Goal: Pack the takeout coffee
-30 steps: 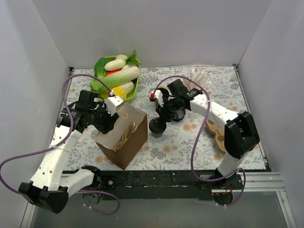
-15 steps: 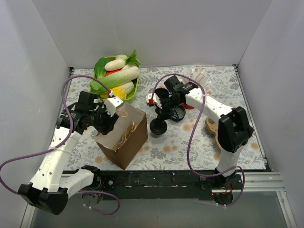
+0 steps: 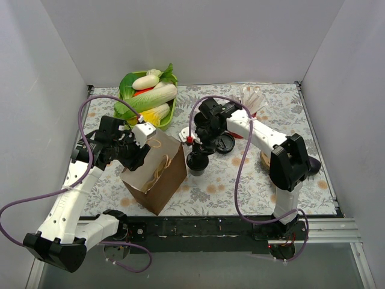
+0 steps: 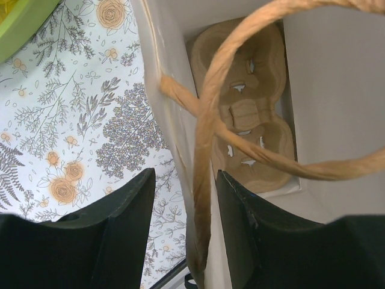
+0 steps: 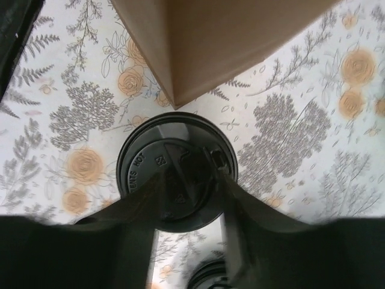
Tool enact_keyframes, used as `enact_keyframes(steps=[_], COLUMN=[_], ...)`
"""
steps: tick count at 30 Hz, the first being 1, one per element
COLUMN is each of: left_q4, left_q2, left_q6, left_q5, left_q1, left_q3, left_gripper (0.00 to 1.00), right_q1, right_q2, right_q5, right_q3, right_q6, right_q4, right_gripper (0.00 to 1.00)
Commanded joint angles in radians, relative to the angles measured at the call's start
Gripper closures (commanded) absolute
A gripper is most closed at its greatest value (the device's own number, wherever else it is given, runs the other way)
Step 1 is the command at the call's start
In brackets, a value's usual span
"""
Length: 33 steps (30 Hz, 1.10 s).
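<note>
**Fig. Pre-grasp at the takeout coffee (image 5: 144, 159).** Cup stands upright on the floral worktop (image 3: 240, 180), lid on, just beside the corner of the brown paper bag (image 3: 157, 177) on the side facing the R arm.

R pincer (image 5: 189, 174) hangs directly over the lid, released. Jaws are parted but the gap is narrower than the lid, w/ tips above its top. Contact w/ lid cannot be told.

L pincer (image 4: 185, 180) is also released. Jaws straddle the bag's wall at the rim, twine handle (image 4: 207, 120) between them, no clamping seen.

Inside the bag a pulp carrier (image 4: 240, 114) lies flat on the bottom, both wells free.

Judged step in hand: grasp the cup. To do it well:
- Widen R jaws past the lid.
- Drop to the cup wall below the lid rim.
- Close gently, since a squeeze near the top may pop the lid.
- Lift straight up.
- Pass over the bag mouth clear of the handle loops & lower into a well.

L arm should hold the wall outward to widen the mouth. Loose black lid is near, so avoid knocking it.
</note>
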Motion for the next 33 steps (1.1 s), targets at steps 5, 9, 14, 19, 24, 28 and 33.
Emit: enact_keyframes(steps=[5,9,14,19,24,28,33], left_q4=[-0.001,0.005,0.024,0.022,0.025,0.027,0.027], left_q2=[-0.016,-0.022,-0.033,-0.057,-0.085,-0.100,-0.117], left_q6=[-0.006,-0.005,-0.011,-0.022,-0.046,-0.049,-0.049], left_q5=[-0.014,-0.028,-0.156,-0.163,-0.157,-0.149,-0.144], left_q1=[0.009,0.009,0.010,0.012,0.018,0.021,0.022], left_q3=[-0.005,-0.020,-0.049,-0.060,-0.072,-0.082,-0.095], left_gripper=[0.55,0.55,0.55,0.55,0.54,0.54,0.54], right_q1=[-0.034,-0.036,-0.027,-0.025,-0.004,0.018,0.056], right_q2=[-0.271,-0.456,-0.407,-0.336,-0.325,-0.316,-0.307], right_q5=[0.150,0.350,0.283,0.287,0.318,0.344,0.417], right_q3=[-0.187,-0.438,-0.391,-0.388,-0.410,-0.405,-0.400], right_q6=[0.445,0.850,1.032,1.126,1.155,1.163,1.184], right_q4=[0.312,0.670,0.567,0.540,0.563,0.582,0.586], right_gripper=[0.13,0.02,0.02,0.09,0.09,0.03,0.02])
